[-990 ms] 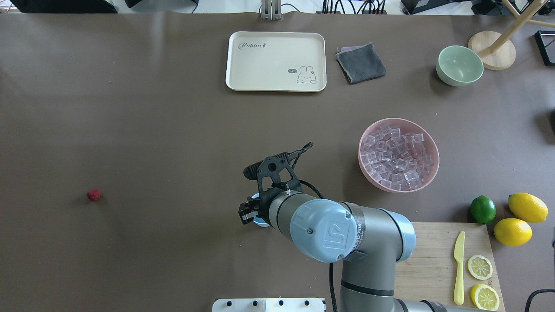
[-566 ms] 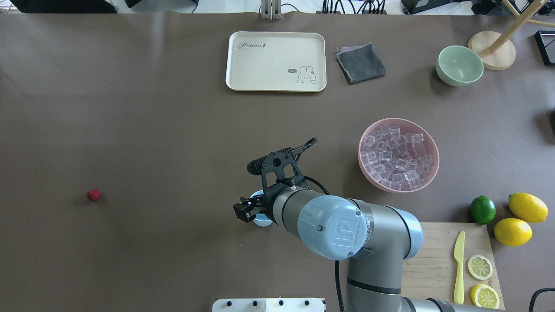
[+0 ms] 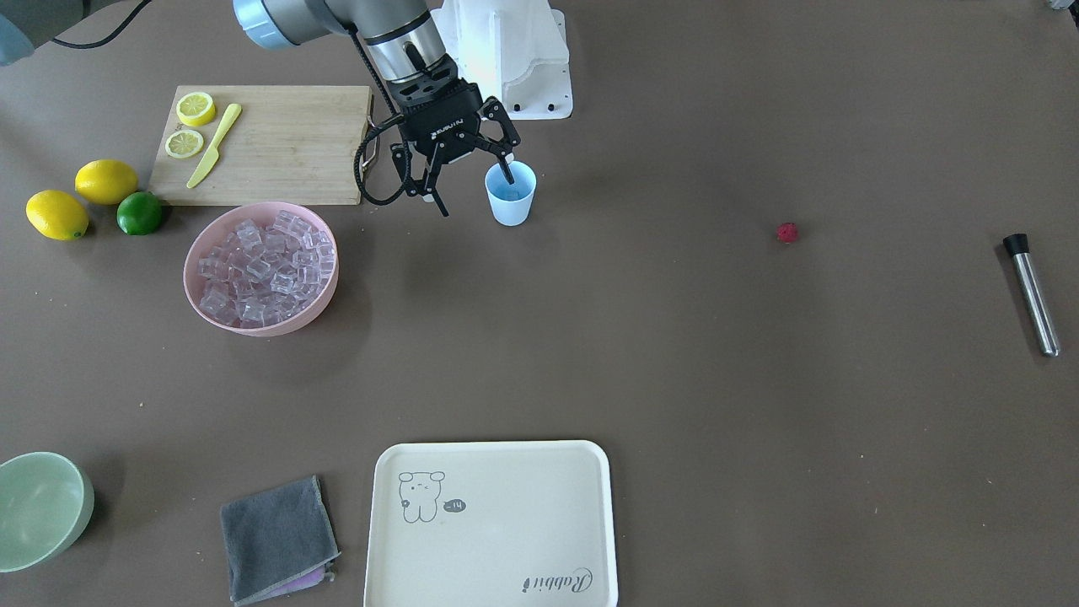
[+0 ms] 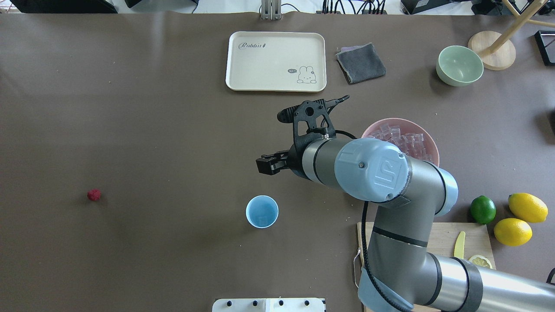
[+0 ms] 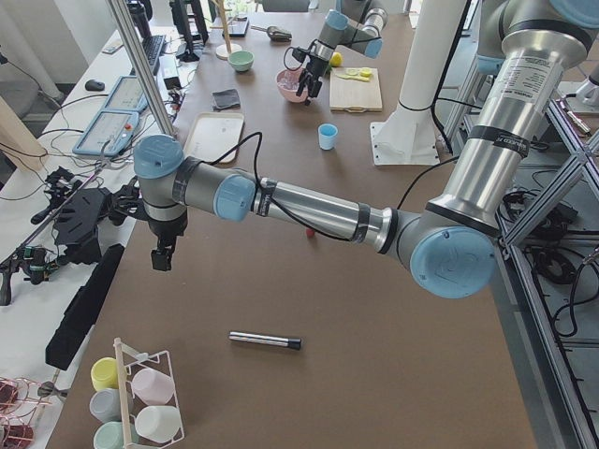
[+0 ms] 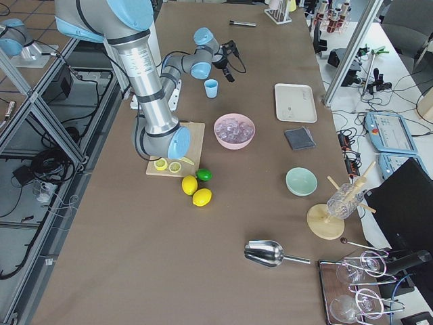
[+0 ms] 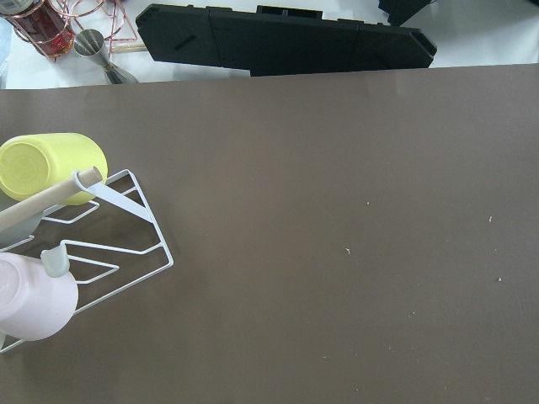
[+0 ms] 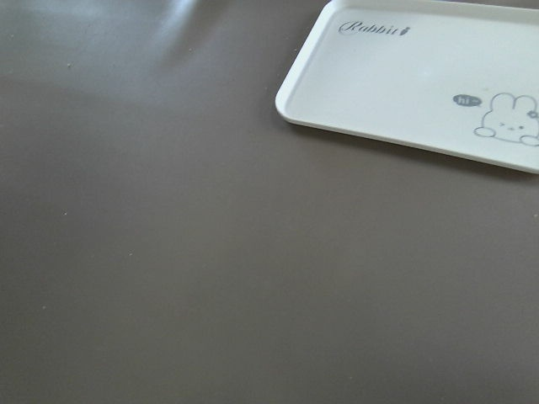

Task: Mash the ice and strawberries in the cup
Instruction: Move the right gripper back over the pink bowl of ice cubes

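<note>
Right gripper (image 3: 477,196), now drawn back from the cup (image 3: 512,206) toward the ice (image 3: 263,268), jaws spread, empty; best descend squarely onto one cube.

pink bowl (image 4: 392,120): part under right arm (image 4: 373,169) | cutting board (image 4: 477,236): partly covered | left tool (image 5: 161,257): state unreadable

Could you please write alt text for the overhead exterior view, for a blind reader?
The robot's open right gripper hovers apart from the small light blue plastic cup, which stands upright nearer the robot. A tiny dark red berry lies far left; a pink bowl of clear ice cubes sits right.
</note>
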`<action>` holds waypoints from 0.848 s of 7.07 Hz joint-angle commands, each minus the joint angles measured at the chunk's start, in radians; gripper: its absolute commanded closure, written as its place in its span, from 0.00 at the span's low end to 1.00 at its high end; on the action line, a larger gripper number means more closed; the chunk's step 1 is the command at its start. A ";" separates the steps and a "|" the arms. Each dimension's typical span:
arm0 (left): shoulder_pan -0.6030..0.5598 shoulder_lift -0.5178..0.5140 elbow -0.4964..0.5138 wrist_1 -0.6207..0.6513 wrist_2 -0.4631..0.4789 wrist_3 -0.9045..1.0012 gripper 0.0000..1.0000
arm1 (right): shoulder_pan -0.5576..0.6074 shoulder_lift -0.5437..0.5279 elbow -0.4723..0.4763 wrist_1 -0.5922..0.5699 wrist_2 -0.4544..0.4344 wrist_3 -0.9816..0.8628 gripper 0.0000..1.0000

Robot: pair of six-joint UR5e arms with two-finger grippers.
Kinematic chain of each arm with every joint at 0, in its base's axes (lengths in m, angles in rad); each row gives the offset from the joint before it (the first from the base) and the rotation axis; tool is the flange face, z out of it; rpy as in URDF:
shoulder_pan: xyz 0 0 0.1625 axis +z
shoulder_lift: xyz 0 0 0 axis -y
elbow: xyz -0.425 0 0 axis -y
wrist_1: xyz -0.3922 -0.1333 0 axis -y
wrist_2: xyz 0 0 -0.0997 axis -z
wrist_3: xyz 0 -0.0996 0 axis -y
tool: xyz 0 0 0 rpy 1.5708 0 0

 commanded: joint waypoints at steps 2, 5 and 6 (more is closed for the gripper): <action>-0.006 0.031 -0.062 0.005 -0.037 -0.002 0.01 | 0.158 -0.034 0.006 0.024 0.143 -0.015 0.00; -0.005 0.027 -0.074 0.006 -0.035 -0.002 0.01 | 0.241 -0.103 -0.010 0.141 0.190 0.025 0.00; -0.003 0.025 -0.074 0.006 -0.035 -0.002 0.01 | 0.264 -0.109 -0.017 0.143 0.195 0.023 0.00</action>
